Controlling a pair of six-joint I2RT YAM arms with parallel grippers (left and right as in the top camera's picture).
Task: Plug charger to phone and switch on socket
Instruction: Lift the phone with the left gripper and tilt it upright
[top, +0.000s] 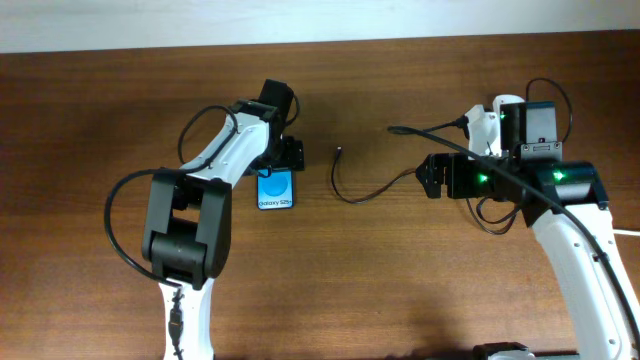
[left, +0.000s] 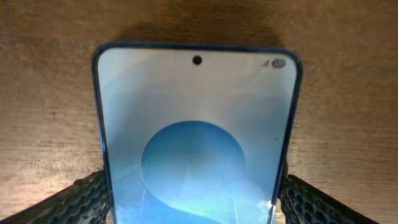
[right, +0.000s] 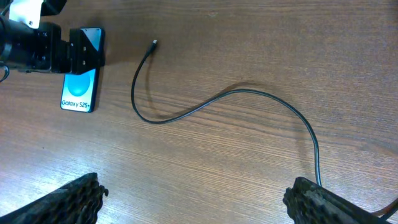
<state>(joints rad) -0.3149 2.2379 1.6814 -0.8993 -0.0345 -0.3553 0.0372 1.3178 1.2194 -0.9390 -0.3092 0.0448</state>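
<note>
Right of the phone (top: 277, 188), flanked by the left gripper (left: 194, 198), the charger (right: 245, 91) lies toward the right gripper (right: 193, 191), fingers apart.

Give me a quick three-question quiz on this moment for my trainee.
1. True or false: the free end of the charger is plugged into the phone.
2. Fill in: the right gripper is ___ (open or shut).
3. Whose fingers flank the phone? A) the left gripper B) the right gripper C) neither
Key: 1 false; 2 open; 3 A.
</note>
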